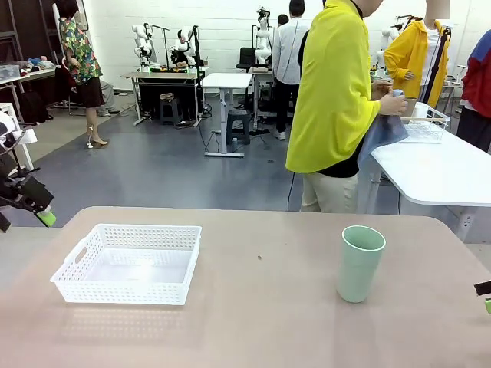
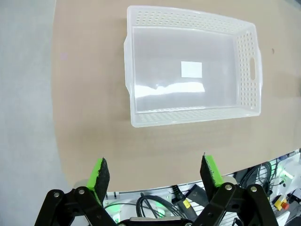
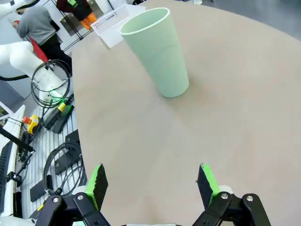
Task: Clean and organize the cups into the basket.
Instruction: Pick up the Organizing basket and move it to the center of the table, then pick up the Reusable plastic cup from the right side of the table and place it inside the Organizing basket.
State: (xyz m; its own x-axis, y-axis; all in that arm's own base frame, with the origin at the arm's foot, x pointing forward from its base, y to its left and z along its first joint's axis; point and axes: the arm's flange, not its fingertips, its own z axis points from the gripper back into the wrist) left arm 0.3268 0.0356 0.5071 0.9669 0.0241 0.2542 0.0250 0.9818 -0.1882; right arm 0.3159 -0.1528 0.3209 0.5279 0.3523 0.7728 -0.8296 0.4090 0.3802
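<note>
**A:** Where's the mint green cup [image 1: 360, 263]?

**B:** It stands upright, mouth up, on the tan table [image 1: 261, 314], lower right in the front view. In the right wrist view it sits upper middle, ahead of the right gripper [image 3: 150, 181] and apart from it. That gripper's green-padded fingers are spread wide, with bare tabletop between them.

**A:** And the basket?

**B:** The white lattice basket [image 1: 123, 292] is at the lower left in the front view, well apart from the cup. The left wrist view has it in the upper half, with a white label on its floor.

**A:** Left gripper?

**B:** The left gripper [image 2: 155, 172] hangs over the table's edge near the basket, apart from it, fingers spread wide over table and cables.

**A:** The person?

**B:** The person in a yellow jacket [image 1: 334, 92] stands beyond the far edge, upper right, turned toward another white table, hands at a blue cloth [image 1: 383, 132].
</note>
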